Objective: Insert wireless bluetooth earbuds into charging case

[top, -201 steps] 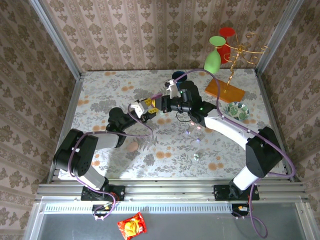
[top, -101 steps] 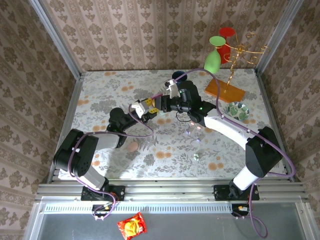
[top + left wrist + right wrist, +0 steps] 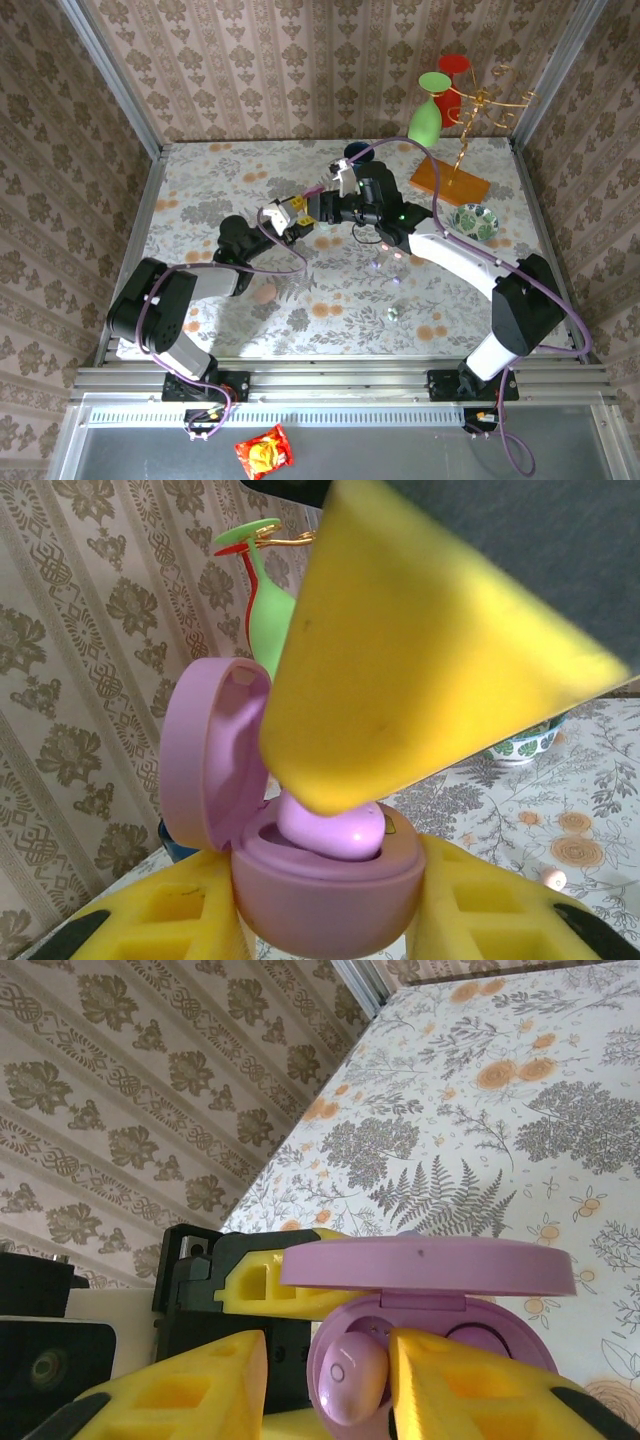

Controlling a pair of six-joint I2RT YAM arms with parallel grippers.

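My left gripper (image 3: pixel 325 920) is shut on a purple charging case (image 3: pixel 330 890), held up with its lid (image 3: pixel 205 750) open. One purple earbud (image 3: pixel 335 830) sits in the case's near socket. In the right wrist view the same earbud (image 3: pixel 352 1380) rests in the case (image 3: pixel 430 1265). My right gripper (image 3: pixel 328 1360) is open around it: the left finger stands clear and the right finger (image 3: pixel 460 1380) is close beside the bud. In the top view the two grippers (image 3: pixel 290 215) (image 3: pixel 320 210) meet above mid-table. More small earbuds (image 3: pixel 390 313) (image 3: pixel 398 280) lie on the cloth.
A pinkish pebble (image 3: pixel 263 293) lies near the left arm. At the back right are a patterned bowl (image 3: pixel 472 220), a green vase (image 3: pixel 425 115), a red goblet (image 3: pixel 452 68) and a gold stand (image 3: pixel 470 130) on an orange base. A dark blue object (image 3: pixel 355 152) sits at the back.
My right gripper's jaws have spread apart off the earbud, which stays in the case. Both arms have barely moved.
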